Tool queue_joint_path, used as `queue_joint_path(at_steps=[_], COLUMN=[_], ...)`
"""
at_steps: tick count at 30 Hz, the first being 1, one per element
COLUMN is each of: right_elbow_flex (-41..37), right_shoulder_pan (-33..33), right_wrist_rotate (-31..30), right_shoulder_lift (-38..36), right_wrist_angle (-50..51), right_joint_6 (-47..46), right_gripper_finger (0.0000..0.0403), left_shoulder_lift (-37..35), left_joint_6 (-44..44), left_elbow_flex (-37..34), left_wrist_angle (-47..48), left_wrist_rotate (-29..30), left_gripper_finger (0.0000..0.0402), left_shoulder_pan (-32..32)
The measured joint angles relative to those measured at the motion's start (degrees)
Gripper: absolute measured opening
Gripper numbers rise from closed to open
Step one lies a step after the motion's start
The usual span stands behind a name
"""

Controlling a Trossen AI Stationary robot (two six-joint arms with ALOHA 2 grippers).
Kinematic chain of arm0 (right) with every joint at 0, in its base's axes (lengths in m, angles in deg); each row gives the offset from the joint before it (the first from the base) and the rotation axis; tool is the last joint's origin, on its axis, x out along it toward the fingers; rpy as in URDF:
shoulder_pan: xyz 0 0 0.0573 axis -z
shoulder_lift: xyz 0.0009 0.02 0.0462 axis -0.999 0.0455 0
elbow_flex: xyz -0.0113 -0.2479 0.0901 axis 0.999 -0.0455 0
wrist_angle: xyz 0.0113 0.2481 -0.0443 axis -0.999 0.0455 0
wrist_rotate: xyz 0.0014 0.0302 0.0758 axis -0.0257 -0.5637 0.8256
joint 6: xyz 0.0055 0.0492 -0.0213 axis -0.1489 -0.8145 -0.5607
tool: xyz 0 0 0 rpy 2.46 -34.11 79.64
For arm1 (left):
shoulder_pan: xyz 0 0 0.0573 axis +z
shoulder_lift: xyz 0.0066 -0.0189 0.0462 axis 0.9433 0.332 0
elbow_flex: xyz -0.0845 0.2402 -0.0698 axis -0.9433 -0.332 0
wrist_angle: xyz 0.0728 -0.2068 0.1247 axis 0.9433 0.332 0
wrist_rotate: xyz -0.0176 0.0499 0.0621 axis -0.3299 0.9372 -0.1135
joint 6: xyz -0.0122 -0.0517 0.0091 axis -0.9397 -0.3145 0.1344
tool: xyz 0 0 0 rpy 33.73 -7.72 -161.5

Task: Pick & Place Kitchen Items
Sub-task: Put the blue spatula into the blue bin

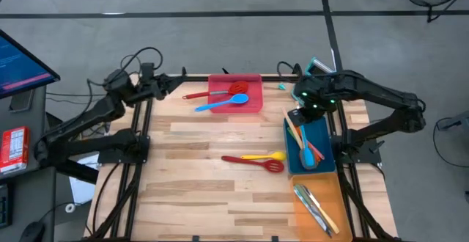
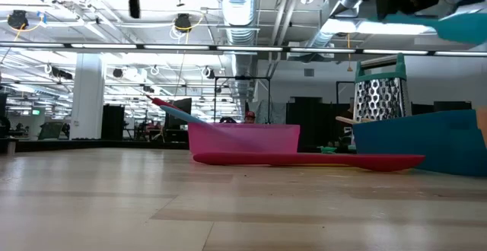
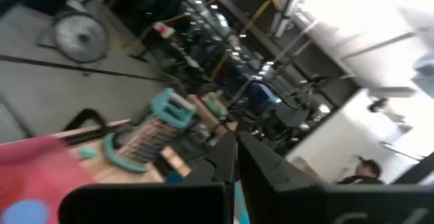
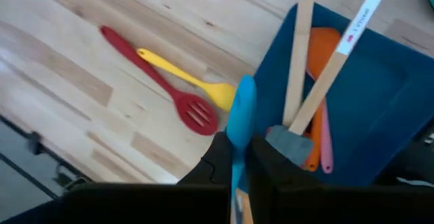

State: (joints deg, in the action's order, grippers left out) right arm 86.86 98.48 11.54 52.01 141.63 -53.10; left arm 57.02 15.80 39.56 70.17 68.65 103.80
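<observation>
— So where are the utensils?
— Spread over the table [image 1: 190, 198]. A red slotted spoon [image 1: 253, 162] and a yellow spoon [image 1: 265, 156] lie touching on the bare wood just beside the blue tray [image 1: 325, 136]. A blue spoon [image 1: 222, 103] and a red utensil [image 1: 217, 92] rest in the red tray [image 1: 253, 79] at the table's far edge. Silver cutlery [image 1: 314, 207] sits in the orange tray [image 1: 328, 185] at the near right corner.
— And the blue tray?
— Orange, pink and wooden-handled pieces.
— Is either gripper holding something?
— The right gripper [image 4: 239, 153], above the blue tray's far end, is clamped on a light-blue spatula [image 4: 241, 119]. The left gripper [image 3: 235, 157] is closed on nothing, off the table's far left corner near the red tray.
— Anything else?
— A teal-topped grater [image 2: 380, 90] behind the blue tray.
</observation>
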Motion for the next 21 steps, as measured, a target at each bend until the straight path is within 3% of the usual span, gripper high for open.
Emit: queue_joint_path(at_steps=[5, 12, 21], right_elbow_flex=[0.0, 0.0, -2.0], right_shoulder_pan=[1.9, 4.0, 6.2], right_wrist_rotate=[1.3, 2.5, -5.5], right_shoulder_lift=[5.7, 11.5, 5.5], right_wrist_angle=[-0.8, 0.4, -4.8], right_joint_6=[5.9, 14.7, 17.7], right_gripper_finger=[0.0012, 0.0012, 0.0012], left_shoulder_lift=[-5.6, -9.2, -9.5], left_joint_6=[1.7, 1.8, 3.1], left_elbow_flex=[0.0, 0.0, 0.0], left_wrist_angle=[7.5, 9.6, 9.7], left_wrist_rotate=[3.7, 5.1, 3.4], left_gripper_finger=[0.0001, 0.0001, 0.0002], left_shoulder_pan=[0.0, 0.0, -0.1])
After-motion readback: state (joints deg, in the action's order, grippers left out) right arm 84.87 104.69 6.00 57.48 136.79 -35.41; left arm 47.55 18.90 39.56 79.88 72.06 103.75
